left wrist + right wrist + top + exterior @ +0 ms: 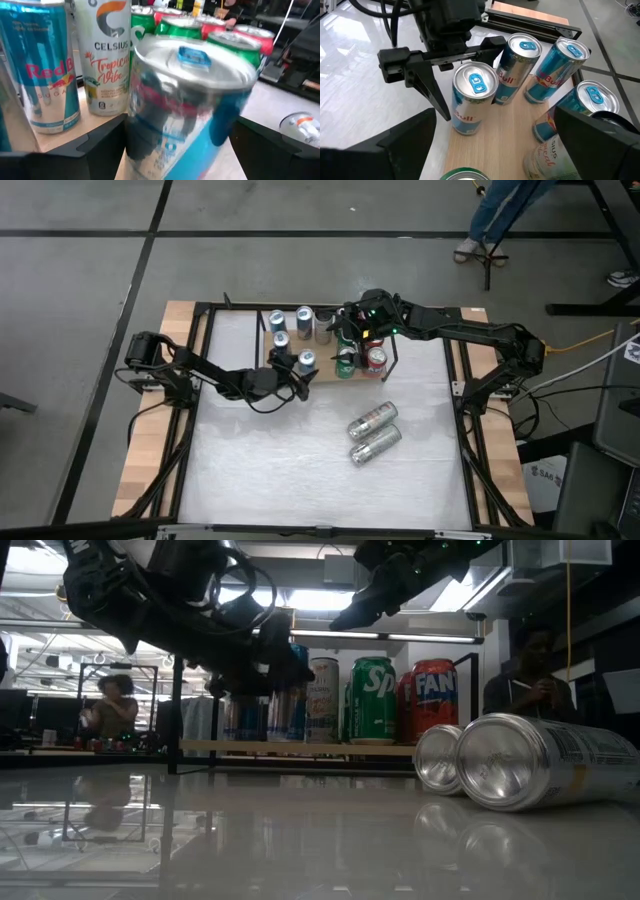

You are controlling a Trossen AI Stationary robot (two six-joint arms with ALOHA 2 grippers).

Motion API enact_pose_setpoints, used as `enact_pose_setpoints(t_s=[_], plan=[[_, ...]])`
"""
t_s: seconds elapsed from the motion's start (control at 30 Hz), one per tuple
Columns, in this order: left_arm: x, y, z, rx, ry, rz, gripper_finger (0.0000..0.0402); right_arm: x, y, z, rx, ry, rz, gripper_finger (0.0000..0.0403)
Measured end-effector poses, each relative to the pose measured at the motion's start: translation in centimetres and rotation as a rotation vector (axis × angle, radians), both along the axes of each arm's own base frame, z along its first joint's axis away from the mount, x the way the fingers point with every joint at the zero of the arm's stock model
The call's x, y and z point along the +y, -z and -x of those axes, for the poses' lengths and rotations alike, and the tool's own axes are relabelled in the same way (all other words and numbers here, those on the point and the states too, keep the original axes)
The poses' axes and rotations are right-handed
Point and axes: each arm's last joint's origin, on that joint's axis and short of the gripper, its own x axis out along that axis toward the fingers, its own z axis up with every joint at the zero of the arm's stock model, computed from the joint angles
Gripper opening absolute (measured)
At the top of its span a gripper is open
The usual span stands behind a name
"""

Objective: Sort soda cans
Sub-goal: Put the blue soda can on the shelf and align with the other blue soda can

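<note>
Straddling a blue-and-silver cylindrical metal can [472, 97], the left gripper [447, 85] has its two dark fingers spread wide, one on each side of the can body with daylight showing on both sides; nothing gripped. The can stands upright at the near edge of a pale wooden board [485, 145], tipped slightly in the left wrist view, though that may be camera angle.

Just beyond the fingers: three more blue-and-silver cans [517, 67] in a tight cluster, one beside a white slim can with orange lettering [105, 60]. Farther along the board, green cans [373, 700] and red cans [435, 700].

Right gripper [352, 330] hovers above the green-and-red end, fingers parted and empty.

Well off the board, two printed silver cans [373, 432] lie on their sides on the white table [270, 470].

Risks, as judged:
- The far finger sits close to the neighbouring blue can; closing or swinging could knock it into the cluster and topple several.
- The can is near the board's edge; an off-centre squeeze could push it off onto the table.
- Both arms work the same board, near each other; collision possible if they converge.
- The lying silver cans could roll if nudged.
</note>
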Motion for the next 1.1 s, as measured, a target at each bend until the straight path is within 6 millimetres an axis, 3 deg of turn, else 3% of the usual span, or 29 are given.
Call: enact_pose_setpoints(t_s=[0.43, 1.1], plan=[[0.1, -0.7, -0.1, -0.075, -0.028, -0.007, 0.0324, 0.0, 0.0, 0.0, 0.001, 0.005, 0.003, 0.0392], [0.2, -2.8, -0.1, -0.172, -0.075, -0.163, 0.0324, 0.0, 0.0, 0.0, 0.0, 0.005, 0.003, 0.0392]])
